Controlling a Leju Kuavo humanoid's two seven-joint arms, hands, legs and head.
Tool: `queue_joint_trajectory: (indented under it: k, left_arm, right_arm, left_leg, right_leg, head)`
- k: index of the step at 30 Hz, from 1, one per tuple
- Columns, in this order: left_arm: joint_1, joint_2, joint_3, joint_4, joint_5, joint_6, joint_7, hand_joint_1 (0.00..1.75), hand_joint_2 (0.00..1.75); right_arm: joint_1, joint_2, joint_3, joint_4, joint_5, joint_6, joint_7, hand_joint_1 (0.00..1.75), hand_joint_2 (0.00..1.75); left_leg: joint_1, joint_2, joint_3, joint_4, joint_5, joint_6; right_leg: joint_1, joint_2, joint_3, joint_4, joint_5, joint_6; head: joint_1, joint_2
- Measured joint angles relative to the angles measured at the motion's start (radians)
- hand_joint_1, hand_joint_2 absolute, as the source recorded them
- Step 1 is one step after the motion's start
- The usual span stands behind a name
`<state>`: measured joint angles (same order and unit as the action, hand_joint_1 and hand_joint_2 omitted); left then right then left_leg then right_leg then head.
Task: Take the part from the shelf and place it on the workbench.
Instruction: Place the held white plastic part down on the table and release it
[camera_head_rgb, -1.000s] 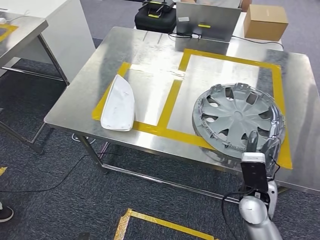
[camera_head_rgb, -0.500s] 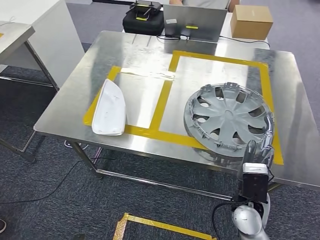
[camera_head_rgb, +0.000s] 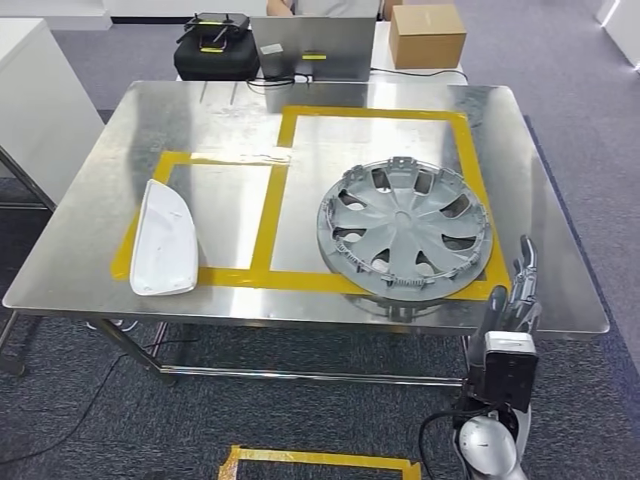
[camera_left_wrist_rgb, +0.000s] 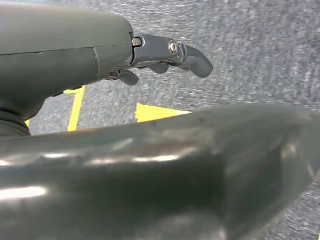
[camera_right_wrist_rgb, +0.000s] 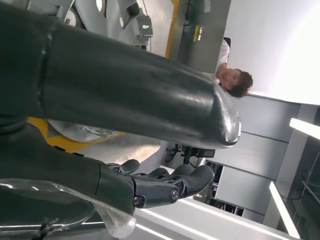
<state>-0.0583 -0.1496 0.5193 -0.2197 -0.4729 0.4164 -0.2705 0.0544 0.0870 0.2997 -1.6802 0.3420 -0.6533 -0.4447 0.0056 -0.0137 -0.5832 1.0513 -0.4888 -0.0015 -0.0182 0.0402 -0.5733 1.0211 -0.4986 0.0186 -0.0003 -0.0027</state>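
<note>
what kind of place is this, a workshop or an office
Probably a robot test lab or workshop rather than an office: a stainless steel workbench marked with yellow tape rectangles holds a grey plastic wheel cover and a white moulded car part, on grey carpet.

Workbench: bare brushed steel, silvery, with dull reflections.
Tape outlines: yellow, two rectangles on the steel.
Wheel cover: silver-grey, spoked pattern with dark openings.
Mirror housing: plain white.
Cardboard box: tan brown.
Case: black with a yellow mark.
Carpet: speckled blue-grey, yellow tape strips.
Right hand: dark grey fingers, silver arm behind.
Left hand: dark grey.
</note>
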Motion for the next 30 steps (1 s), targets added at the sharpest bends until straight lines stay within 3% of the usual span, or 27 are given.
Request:
queue_joint_trajectory:
  k: [2,4,6,8,10,11,14,15,19,20,22,24,25,26,27,29,30]
  left_arm:
    - [0.000,0.000,0.000,0.000,0.001,-0.001,-0.002,0.00,0.00]
    - [0.000,0.000,0.001,0.000,0.002,-0.001,-0.002,0.00,0.00]
    - [-0.001,0.000,0.001,0.000,0.001,-0.001,-0.003,0.00,0.00]
    - [0.000,-0.001,0.001,0.000,0.001,-0.001,-0.003,0.00,0.00]
    - [0.001,-0.001,0.002,0.000,0.000,-0.003,-0.003,0.00,0.00]
    - [0.002,-0.001,0.002,0.000,0.000,-0.004,-0.003,0.00,0.00]
    - [0.001,-0.001,0.003,0.000,-0.004,-0.007,-0.003,0.00,0.00]
    - [0.000,-0.001,0.003,0.000,-0.005,-0.007,-0.003,0.00,0.00]
    - [0.002,0.001,0.003,0.000,-0.006,-0.009,-0.004,0.00,0.00]
    - [0.002,0.002,0.004,0.000,-0.006,-0.009,-0.004,0.00,0.00]
    - [0.004,0.004,0.006,0.000,-0.006,-0.012,-0.005,0.00,0.00]
    - [0.005,0.005,0.008,0.000,-0.007,-0.016,-0.006,0.00,0.00]
    - [0.005,0.006,0.009,0.000,-0.007,-0.017,-0.006,0.00,0.00]
    - [0.006,0.006,0.011,0.000,-0.008,-0.017,-0.006,0.00,0.00]
    - [0.006,0.007,0.012,0.000,-0.008,-0.018,-0.007,0.00,0.00]
    - [0.005,0.008,0.015,0.000,-0.009,-0.019,-0.007,0.00,0.00]
    - [0.005,0.009,0.016,0.000,-0.009,-0.020,-0.008,0.00,0.00]
  right_arm:
    - [0.002,0.000,0.003,-0.002,-0.002,0.003,-0.001,0.00,0.00]
    - [0.003,0.000,0.005,-0.005,-0.004,0.004,-0.002,0.00,0.00]
    - [0.004,0.000,0.006,-0.007,-0.006,0.007,-0.003,0.00,0.00]
    - [0.005,0.000,0.007,-0.008,-0.010,0.012,-0.005,0.00,0.00]
    - [0.007,0.000,0.009,-0.008,-0.013,0.019,-0.008,0.00,0.00]
    - [0.008,0.000,0.010,-0.008,-0.014,0.023,-0.009,0.00,0.00]
    - [0.007,0.000,0.013,-0.009,-0.013,0.032,-0.014,0.00,0.00]
    - [0.007,0.000,0.015,-0.010,-0.012,0.033,-0.015,0.00,0.00]
    - [0.007,0.000,0.025,-0.013,-0.009,0.037,-0.021,0.00,0.00]
    - [0.008,0.000,0.028,-0.014,-0.007,0.038,-0.022,0.00,0.00]
    - [0.009,0.000,0.035,-0.016,0.001,0.040,-0.026,0.00,0.00]
    - [0.015,0.000,0.043,-0.018,0.024,0.042,-0.031,0.00,0.00]
    - [0.018,0.000,0.046,-0.018,0.037,0.042,-0.032,0.00,0.00]
    - [0.021,0.000,0.051,-0.018,0.048,0.042,-0.033,0.00,0.00]
    - [0.023,0.000,0.054,-0.018,0.056,0.042,-0.033,0.00,0.00]
    - [0.025,0.000,0.060,-0.019,0.064,0.043,-0.033,0.00,0.00]
    - [0.025,0.000,0.062,-0.020,0.067,0.043,-0.033,0.00,0.00]
  left_leg:
    - [-0.003,-0.004,0.002,-0.017,0.000,0.006]
    - [-0.001,0.001,0.001,-0.022,0.007,0.020]
    - [0.001,0.008,-0.002,-0.029,0.016,0.035]
    - [-0.003,0.015,-0.010,-0.029,0.023,0.044]
    - [-0.008,0.022,-0.020,-0.029,0.030,0.048]
    - [-0.011,0.025,-0.024,-0.029,0.034,0.048]
    - [-0.018,0.028,-0.034,-0.027,0.047,0.043]
    - [-0.020,0.028,-0.036,-0.026,0.052,0.039]
    - [-0.016,0.029,-0.042,-0.024,0.063,0.016]
    - [-0.015,0.026,-0.048,-0.010,0.044,0.009]
    - [-0.009,0.020,-0.075,0.080,-0.041,-0.006]
    - [-0.002,0.019,-0.101,0.203,-0.125,-0.017]
    - [0.001,0.019,-0.098,0.235,-0.143,-0.021]
    - [0.004,0.019,-0.075,0.226,-0.141,-0.024]
    - [0.007,0.019,-0.035,0.179,-0.124,-0.025]
    - [0.009,0.014,0.066,0.031,-0.084,-0.026]
    - [0.008,0.010,0.097,-0.023,-0.072,-0.021]
  right_leg:
    - [0.000,0.004,-0.005,-0.002,0.004,0.013]
    - [-0.002,0.000,-0.010,0.003,-0.005,0.025]
    - [-0.002,-0.015,-0.037,0.066,-0.054,0.030]
    - [-0.001,-0.028,-0.085,0.191,-0.127,0.032]
    - [-0.001,-0.030,-0.106,0.265,-0.156,0.033]
    - [0.000,-0.031,-0.088,0.247,-0.143,0.031]
    - [0.005,-0.041,0.038,0.043,-0.068,0.016]
    - [0.008,-0.045,0.064,-0.006,-0.056,0.012]
    - [0.012,-0.046,0.066,-0.035,-0.031,-0.001]
    - [0.009,-0.047,0.063,-0.038,-0.021,-0.008]
    - [0.005,-0.049,0.048,-0.041,0.000,-0.017]
    - [0.005,-0.048,0.021,-0.038,0.020,-0.017]
    - [0.004,-0.047,0.007,-0.036,0.028,-0.016]
    - [0.003,-0.047,-0.007,-0.033,0.037,-0.013]
    - [0.002,-0.046,-0.020,-0.029,0.044,-0.009]
    - [0.000,-0.044,-0.041,-0.019,0.056,0.002]
    - [0.000,-0.043,-0.048,-0.015,0.062,0.009]
  head:
    - [0.001,0.000]
    - [0.001,0.000]
    - [0.005,0.000]
    - [0.009,0.000]
    - [0.009,0.000]
    - [0.009,0.000]
    - [0.008,0.000]
    - [0.008,0.000]
    - [0.008,0.000]
    - [0.007,0.000]
    - [0.003,0.000]
    - [0.000,0.000]
    - [0.000,0.000]
    - [0.000,0.000]
    - [0.000,0.000]
    - [0.000,0.000]
    - [0.001,0.000]
